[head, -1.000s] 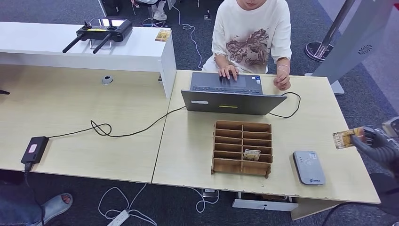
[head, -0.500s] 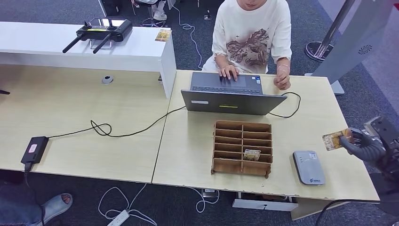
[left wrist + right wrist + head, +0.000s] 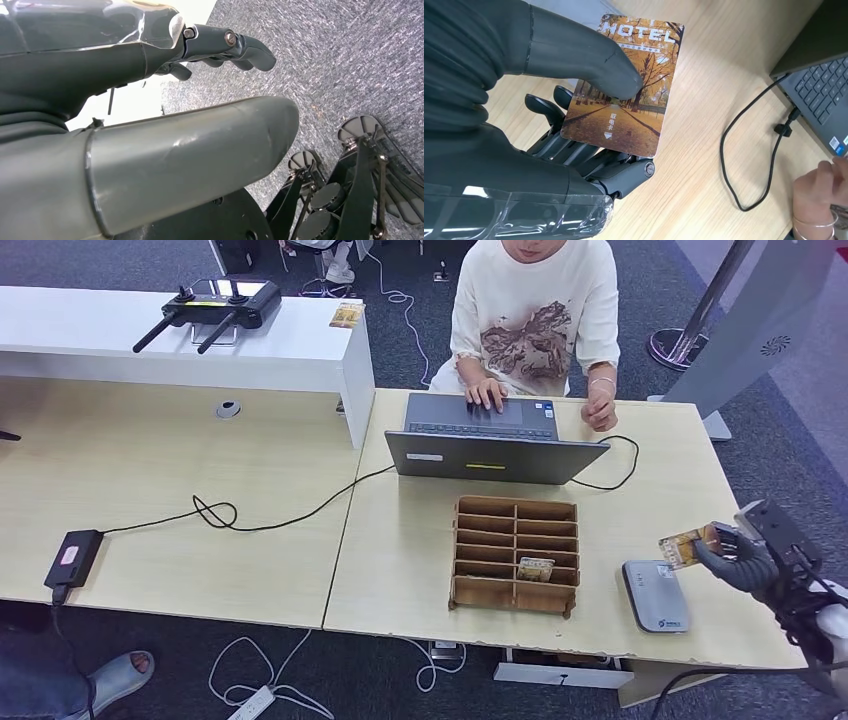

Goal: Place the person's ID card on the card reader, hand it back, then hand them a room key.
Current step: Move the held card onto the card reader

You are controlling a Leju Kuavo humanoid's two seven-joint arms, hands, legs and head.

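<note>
The right robot hand grips the card between thumb and fingers, holding it in the air just above the card reader, which lies near the bench's front right corner. The left robot hand hangs over grey carpet with fingers loosely curled and nothing in them. At the far edge, a person types on a laptop, with a wooden organizer mid-bench holding another card.

laptop behind organizer, card reader right
</note>
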